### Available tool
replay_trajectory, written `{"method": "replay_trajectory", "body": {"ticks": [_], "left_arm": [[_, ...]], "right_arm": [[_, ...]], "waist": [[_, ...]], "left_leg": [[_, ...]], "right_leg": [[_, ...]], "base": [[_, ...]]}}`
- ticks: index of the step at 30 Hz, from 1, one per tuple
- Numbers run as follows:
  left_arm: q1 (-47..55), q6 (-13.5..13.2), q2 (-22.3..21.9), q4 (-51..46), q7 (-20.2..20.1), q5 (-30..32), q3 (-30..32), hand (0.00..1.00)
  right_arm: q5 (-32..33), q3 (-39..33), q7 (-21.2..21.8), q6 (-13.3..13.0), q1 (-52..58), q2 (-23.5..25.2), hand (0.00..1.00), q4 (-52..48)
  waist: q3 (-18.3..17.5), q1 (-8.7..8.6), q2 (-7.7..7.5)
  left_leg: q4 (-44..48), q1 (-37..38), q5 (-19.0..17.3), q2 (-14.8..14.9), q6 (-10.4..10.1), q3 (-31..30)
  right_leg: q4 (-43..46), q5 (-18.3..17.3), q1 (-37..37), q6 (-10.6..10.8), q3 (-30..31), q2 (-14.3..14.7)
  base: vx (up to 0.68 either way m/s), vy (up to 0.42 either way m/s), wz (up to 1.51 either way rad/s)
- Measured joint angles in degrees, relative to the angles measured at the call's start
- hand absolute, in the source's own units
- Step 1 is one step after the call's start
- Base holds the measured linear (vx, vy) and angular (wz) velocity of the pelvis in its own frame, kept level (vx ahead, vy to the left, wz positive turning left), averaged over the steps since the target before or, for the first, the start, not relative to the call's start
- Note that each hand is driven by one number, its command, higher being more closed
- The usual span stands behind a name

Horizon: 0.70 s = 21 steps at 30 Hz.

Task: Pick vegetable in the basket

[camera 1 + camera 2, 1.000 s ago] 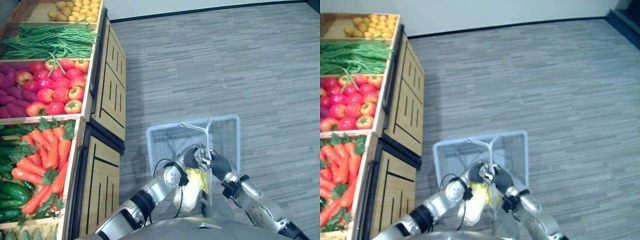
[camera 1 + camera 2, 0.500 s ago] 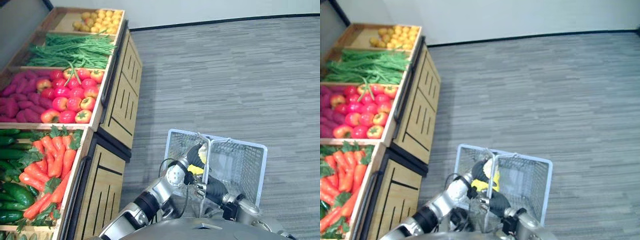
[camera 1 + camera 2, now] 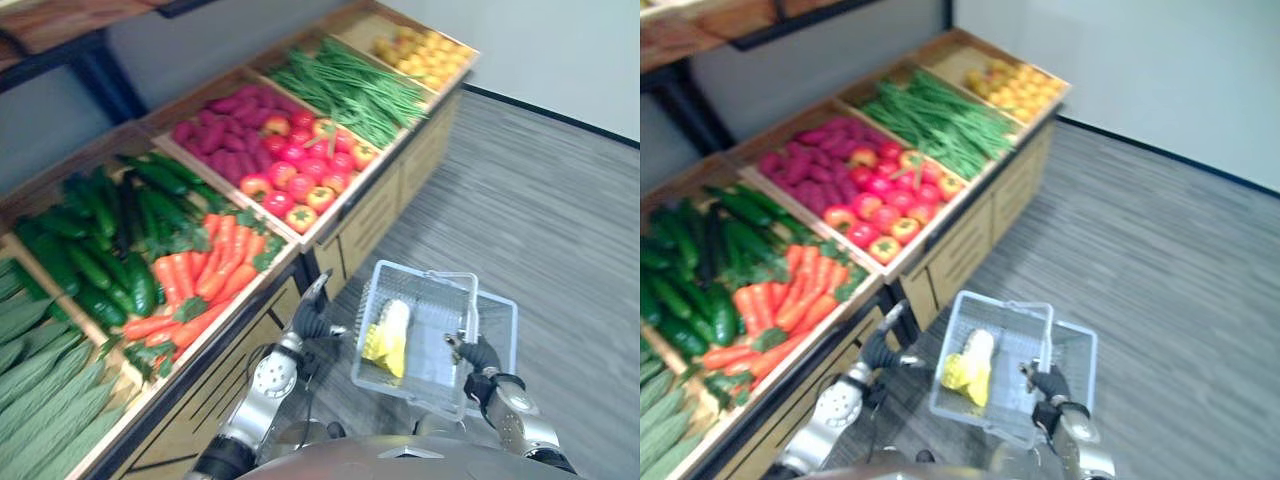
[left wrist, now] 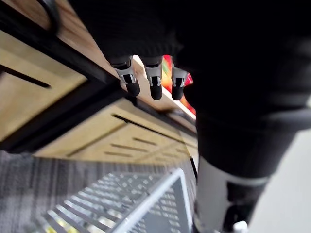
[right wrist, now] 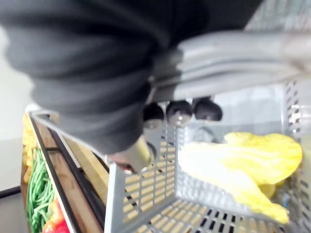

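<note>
The fingers [image 5: 180, 110] of the right hand [image 3: 482, 355] are wrapped tight round the grey handle [image 5: 233, 53] of a pale plastic basket [image 3: 425, 275], which hangs at the robot's right side above the carpeted floor [image 3: 560, 220]. The vegetable [image 3: 388, 333], a long yellow-white leafy head, already lies inside the basket against its left wall.

The left hand [image 3: 310, 320] hovers between the basket and the front of the wooden produce stand [image 3: 380, 205]. Its fingers [image 4: 155, 82] hang loose and hold nothing.

With one vegetable in, the job now looks like picking more from the stand. The handle is thin, so the grip should stay firm and the basket level, or the head may slide. The basket should also be kept off the stand's front.

The basket looks rigid and light, with slotted walls and a solid rim. The leafy head is crinkled and soft, and would likely bruise if knocked.

In the stand's slanted crates lie tapered orange carrots [image 3: 210, 265] with green tops, dark glossy cucumbers [image 3: 100, 240], round shiny tomatoes [image 3: 300, 180] and a loose heap of thin green beans [image 3: 350, 90]. The stand is light wood with dark trim, and the floor is grey striped carpet.
</note>
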Motion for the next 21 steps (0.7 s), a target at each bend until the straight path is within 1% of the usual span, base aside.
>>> {"method": "replay_trajectory", "body": {"ticks": [1,2,3,4,5,6,7,8,9,10,11,12,13,14,15,16,17,18,20,21], "left_arm": [[0.0,0.0,1.0,0.0,0.1,0.0,1.6,0.00],[0.1,0.6,0.3,1.3,0.3,0.0,4.4,0.00],[0.7,0.9,0.0,0.8,0.3,0.1,5.2,0.00],[1.0,1.1,0.0,-1.3,0.4,0.2,6.8,0.00],[0.4,1.1,-0.4,-3.3,1.6,0.9,10.3,0.00],[-0.3,1.1,-0.5,-3.7,2.0,1.2,11.4,0.00],[-2.2,1.1,-0.6,-4.7,3.2,3.0,13.0,0.00],[-3.2,1.2,-0.6,-5.1,4.3,3.4,13.7,0.00],[-5.3,1.5,-0.6,-5.6,6.3,4.8,15.0,0.00],[-6.5,1.9,-0.6,-5.8,7.3,5.3,15.4,0.00],[-8.9,2.7,-0.6,-5.8,8.8,5.3,15.9,0.00],[-10.4,3.3,-0.6,-5.8,9.6,5.4,15.9,0.00],[-12.3,4.1,-0.7,-5.6,11.0,7.1,15.6,0.00],[-14.1,4.3,-0.4,-4.8,12.0,8.3,15.5,0.00],[-15.0,4.7,0.1,-4.2,12.5,9.2,15.5,0.00],[-17.0,5.2,1.2,-3.5,13.2,9.9,15.5,0.00],[-18.2,5.8,2.3,-3.3,13.7,11.1,15.5,0.00],[-20.2,6.4,3.8,-2.9,13.9,12.9,15.4,0.00],[-24.1,6.5,5.9,-0.7,14.1,14.6,14.3,0.00],[-28.4,6.9,8.1,1.5,14.3,16.4,12.7,0.00]], "right_arm": [[0.0,-1.5,-0.7,-0.2,0.2,0.9,1.00,0.9],[0.0,-3.8,-2.1,-0.3,0.4,1.6,1.00,4.0],[0.0,-4.7,-2.7,-0.3,0.7,1.6,1.00,4.8],[-0.1,-5.7,-3.7,-0.4,1.6,1.3,1.00,4.7],[-1.3,-5.8,-4.3,-0.4,2.2,1.7,1.00,4.7],[-2.0,-5.8,-4.3,-0.4,2.3,1.9,1.00,4.6],[-2.3,-5.7,-4.3,-0.4,2.9,2.5,1.00,4.1],[-2.4,-5.7,-4.3,-0.5,3.5,2.9,1.00,4.1],[-2.5,-5.9,-4.4,-0.7,3.9,3.7,1.00,4.0],[-2.7,-6.1,-4.4,-0.7,4.0,4.0,1.00,3.8],[-3.4,-6.6,-4.5,-0.8,4.2,4.3,1.00,3.5],[-3.6,-6.7,-4.6,-0.8,4.6,4.2,1.00,3.5],[-3.8,-7.0,-5.0,-0.8,5.2,4.1,1.00,3.7],[-3.8,-7.1,-5.6,-0.8,5.2,4.1,1.00,4.1],[-3.8,-7.1,-5.7,-0.8,5.5,4.1,1.00,4.5],[-3.8,-7.1,-5.8,-0.8,5.5,4.4,1.00,5.0],[-3.9,-7.3,-5.8,-0.8,5.5,4.8,1.00,5.1],[-4.3,-7.9,-5.9,-0.8,5.4,5.6,1.00,4.8],[-4.4,-7.8,-5.9,-0.8,4.8,6.0,1.00,4.7],[-4.4,-7.4,-6.0,-0.8,3.9,6.0,1.00,3.7]], "waist": [[-0.2,0.11,-1.52],[-0.2,0.40,-1.66],[-0.7,0.89,-0.80],[-0.9,1.82,0.72],[-1.0,2.16,0.89],[-1.0,2.30,1.00],[-1.1,2.23,1.06],[-1.1,2.12,1.02],[-1.4,1.72,0.62],[-1.4,1.48,0.54],[-1.2,1.28,0.33],[-1.2,1.00,0.22],[-1.1,0.38,0.14],[-1.2,0.03,0.07],[-1.5,-0.19,0.06],[-1.8,-1.14,-0.33],[-1.7,-1.64,-0.63],[-1.2,-1.91,-1.16],[0.1,-1.88,-1.62],[1.1,-2.18,-1.84]], "left_leg": [[0.5,-0.7,-0.7,-0.9,-0.9,-2.2],[0.8,-1.0,-0.7,-0.6,-2.5,-6.2],[0.7,-1.0,0.1,0.6,-3.6,-6.1],[0.1,-0.8,0.6,2.8,-4.6,-6.1],[-1.7,0.2,2.7,4.0,-6.1,-6.4],[-2.3,0.1,3.4,4.5,-6.1,-6.1],[-2.5,0.0,4.2,5.4,-6.1,-5.8],[-2.4,-0.1,4.4,5.8,-5.9,-5.4],[-2.0,-1.1,4.4,6.7,-4.9,-1.1],[-1.3,-1.7,4.0,7.0,-4.1,2.5],[-0.1,-2.1,3.7,8.4,-3.1,11.4],[0.4,-2.0,3.8,9.9,-2.9,17.6],[0.4,-2.0,4.8,10.7,-3.3,22.3],[-0.8,-2.3,6.8,9.4,-5.4,21.1],[-1.9,-2.5,7.4,8.7,-5.5,20.6],[-4.7,-2.6,9.3,7.2,-5.1,20.2],[-7.2,-3.0,10.9,6.2,-4.8,19.7],[-9.4,-3.8,12.5,5.6,-4.5,19.7],[-11.3,-4.2,13.9,5.1,-4.2,20.5],[-12.0,-6.0,14.7,4.7,-3.8,21.1]], "right_leg": [[-4.7,0.9,0.2,-0.1,3.5,-0.4],[-4.4,2.5,1.0,-0.6,1.6,-0.1],[-5.1,2.7,1.9,-1.0,0.3,0.6],[-3.6,2.5,2.4,-2.9,-3.1,1.7],[-2.3,2.1,3.3,-3.6,-6.3,2.1],[-2.4,2.1,4.1,-3.6,-7.2,2.5],[-2.8,2.1,5.4,-3.6,-9.5,2.7],[-3.4,2.1,6.2,-3.7,-10.7,2.7],[-4.7,1.9,7.1,-4.4,-13.3,2.0],[-5.4,1.8,7.5,-4.9,-14.5,1.6],[-6.4,1.8,8.1,-5.0,-16.1,0.6],[-7.0,1.8,8.7,-5.0,-17.1,-0.2],[-7.8,1.8,9.8,-4.9,-18.6,-1.2],[-8.4,2.2,9.9,-4.2,-18.9,-2.1],[-9.2,2.5,9.8,-3.7,-19.0,-2.5],[-11.3,3.6,9.5,-3.0,-19.8,-3.2],[-12.9,4.7,9.2,-2.7,-20.4,-3.6],[-14.1,5.8,8.0,-2.5,-20.4,-3.8],[-14.3,6.9,6.6,-2.2,-20.0,-4.0],[-13.4,7.3,3.8,-2.0,-19.4,-4.4]], "base": [[0.11,-0.465,2.10],[0.11,-0.372,1.48],[0.18,-0.393,1.48],[0.20,-0.368,1.21],[0.18,-0.336,1.13],[0.12,-0.288,1.10],[0.05,-0.140,0.86],[0.04,-0.120,1.04],[0.02,-0.055,0.82],[0.02,-0.038,0.92],[0.00,-0.006,0.73],[0.02,0.038,0.84],[0.01,0.113,0.70],[0.01,0.147,0.58],[-0.01,0.168,0.44],[-0.01,0.151,0.39],[-0.02,0.155,0.38],[-0.03,0.113,0.18],[-0.07,0.096,-0.05],[-0.08,0.093,-0.13]]}}
